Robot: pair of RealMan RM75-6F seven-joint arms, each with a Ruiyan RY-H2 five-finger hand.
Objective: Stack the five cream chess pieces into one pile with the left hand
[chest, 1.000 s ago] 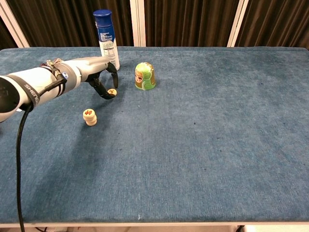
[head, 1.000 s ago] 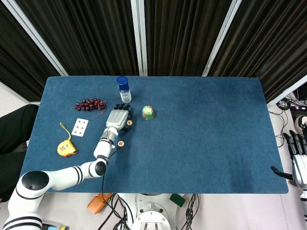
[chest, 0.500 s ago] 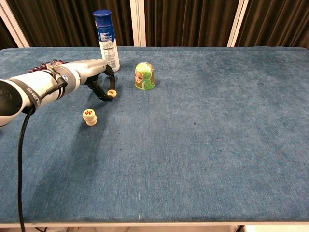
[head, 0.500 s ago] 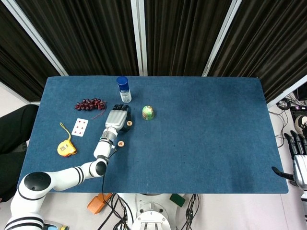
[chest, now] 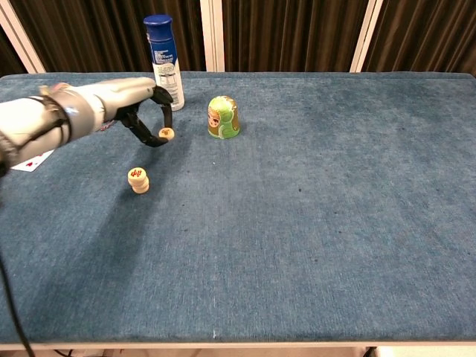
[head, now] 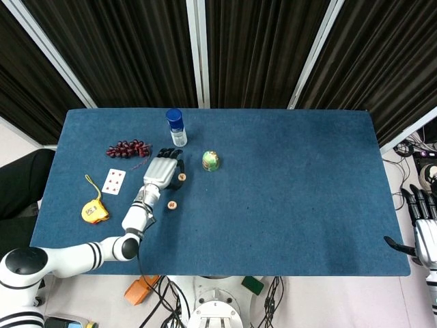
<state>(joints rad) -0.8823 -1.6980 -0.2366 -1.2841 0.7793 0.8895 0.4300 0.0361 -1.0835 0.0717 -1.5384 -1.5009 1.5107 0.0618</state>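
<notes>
Change: my left hand [chest: 141, 111] has lifted and moved slightly left, carrying its piece.
Hold: fingertips pinch one cream chess piece [chest: 166, 134].
Pile: stacked pieces [chest: 138, 180] on the table [chest: 312, 193], nearer me than the bottle.
Right hand [head: 425, 232]: off the table edge, fingers spread, holding nothing.

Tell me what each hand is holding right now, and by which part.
The left hand pinches one cream chess piece by its edge between fingertips, lifted off the table. The right hand hangs beside the table, holding nothing.
</notes>
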